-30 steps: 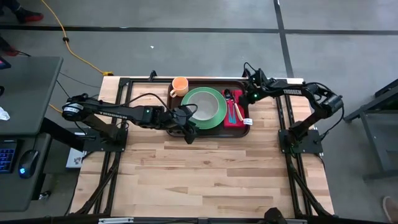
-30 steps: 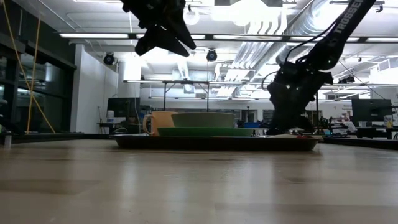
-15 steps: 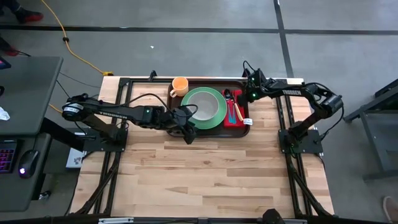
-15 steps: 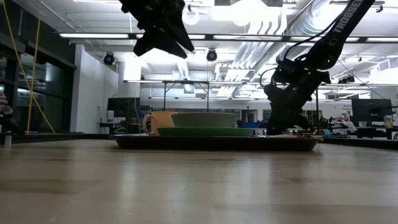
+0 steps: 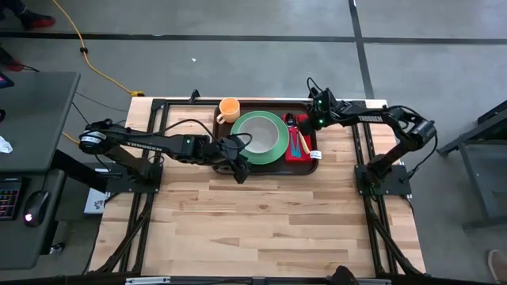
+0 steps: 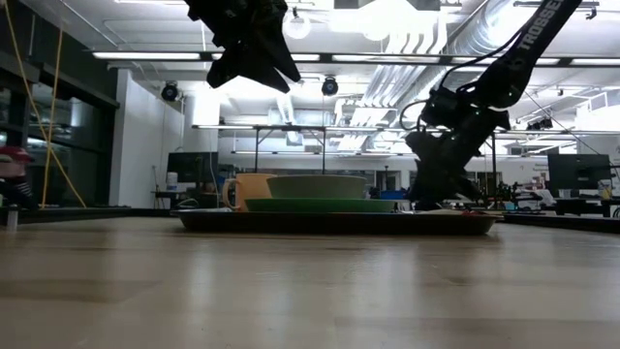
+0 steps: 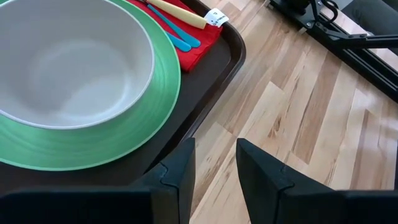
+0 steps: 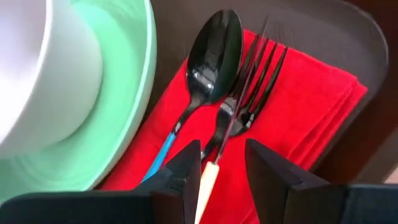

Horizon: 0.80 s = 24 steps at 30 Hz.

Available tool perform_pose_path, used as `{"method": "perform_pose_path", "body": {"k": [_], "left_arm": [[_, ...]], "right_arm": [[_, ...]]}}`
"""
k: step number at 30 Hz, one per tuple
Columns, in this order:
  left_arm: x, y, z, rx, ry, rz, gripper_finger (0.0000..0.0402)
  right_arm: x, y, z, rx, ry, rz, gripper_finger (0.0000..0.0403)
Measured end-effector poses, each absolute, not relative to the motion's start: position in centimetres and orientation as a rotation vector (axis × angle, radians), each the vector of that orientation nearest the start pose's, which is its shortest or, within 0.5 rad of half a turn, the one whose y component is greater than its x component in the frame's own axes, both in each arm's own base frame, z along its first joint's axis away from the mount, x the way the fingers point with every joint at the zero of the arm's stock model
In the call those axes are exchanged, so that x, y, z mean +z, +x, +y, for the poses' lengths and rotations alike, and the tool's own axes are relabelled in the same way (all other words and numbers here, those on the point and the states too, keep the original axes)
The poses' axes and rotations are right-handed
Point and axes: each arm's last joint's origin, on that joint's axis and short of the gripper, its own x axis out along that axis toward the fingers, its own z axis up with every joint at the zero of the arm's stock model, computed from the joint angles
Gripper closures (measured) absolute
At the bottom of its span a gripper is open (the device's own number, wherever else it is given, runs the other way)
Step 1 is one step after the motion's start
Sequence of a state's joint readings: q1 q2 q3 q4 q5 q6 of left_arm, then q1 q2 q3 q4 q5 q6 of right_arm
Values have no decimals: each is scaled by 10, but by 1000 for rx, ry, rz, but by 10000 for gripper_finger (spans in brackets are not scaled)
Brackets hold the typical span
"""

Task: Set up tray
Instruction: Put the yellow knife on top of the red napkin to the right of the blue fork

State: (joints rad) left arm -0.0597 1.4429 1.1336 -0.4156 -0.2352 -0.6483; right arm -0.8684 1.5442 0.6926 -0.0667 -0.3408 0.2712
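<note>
Lying crosswise at the tabletop's far edge, the tray ran between both arms; left gripper at its near rim, right gripper over its napkin end, jaws released, empty.

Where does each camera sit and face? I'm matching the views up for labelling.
High view: overhead, straight down; both arms, tray.
Low view: table height, level across; both arms above tray.
Left wrist view: over tray's corner; left gripper open.
Right wrist view: above red napkin, spoon, fork; right gripper open.
All share the green plate.
</note>
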Motion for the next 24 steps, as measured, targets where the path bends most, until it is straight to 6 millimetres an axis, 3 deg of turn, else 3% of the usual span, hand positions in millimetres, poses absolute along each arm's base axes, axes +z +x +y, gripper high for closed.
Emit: {"method": "perform_pose_path", "body": {"k": [24], "left_arm": [[284, 309, -12, 376, -498, 648, 256]], "right_arm": [[134, 197, -205, -618, 766, 720, 299]]}}
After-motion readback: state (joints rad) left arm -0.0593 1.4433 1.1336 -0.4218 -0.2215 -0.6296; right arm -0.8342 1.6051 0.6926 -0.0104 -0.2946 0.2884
